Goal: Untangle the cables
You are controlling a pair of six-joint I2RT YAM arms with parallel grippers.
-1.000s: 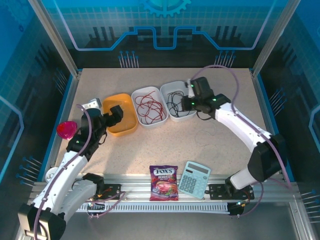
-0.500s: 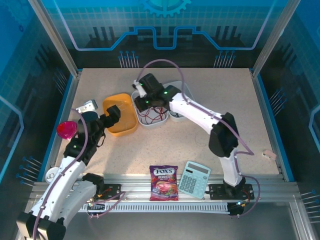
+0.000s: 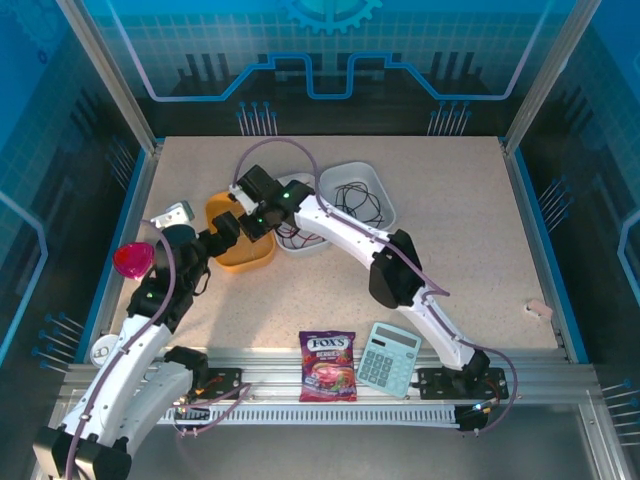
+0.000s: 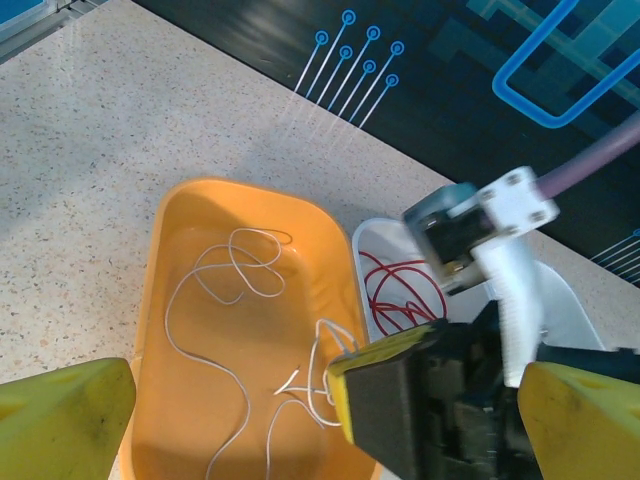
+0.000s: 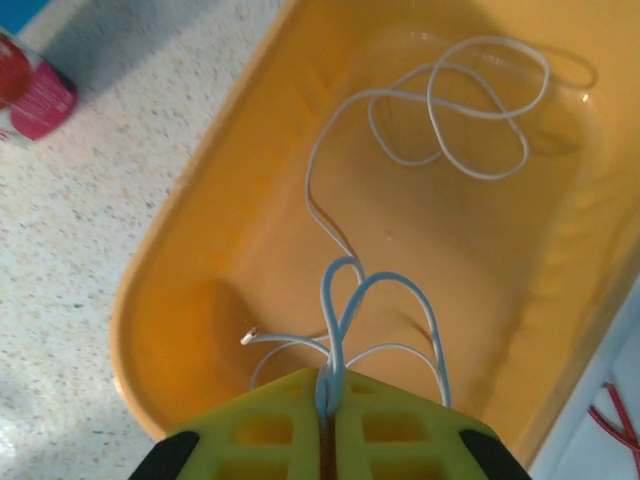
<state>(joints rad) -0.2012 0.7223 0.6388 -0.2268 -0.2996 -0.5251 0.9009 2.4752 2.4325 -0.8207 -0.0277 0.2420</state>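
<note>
While the FOX'S sweets bag (image 3: 327,366) sits by the calculator (image 3: 389,358) at the near rail, the left gripper (image 3: 227,230) hangs wide open beside the orange tray (image 5: 140,290). The right gripper (image 5: 328,410) pinches the whitish cable (image 5: 328,375), looped inside that tray. The red cable (image 4: 400,300) lies in the next white tray (image 4: 365,235), the black cable (image 3: 355,200) in the furthest tray (image 3: 350,168).

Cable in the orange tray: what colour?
White. The cable, pinched by the right gripper over the orange tray, shows best in the right wrist view.
</note>
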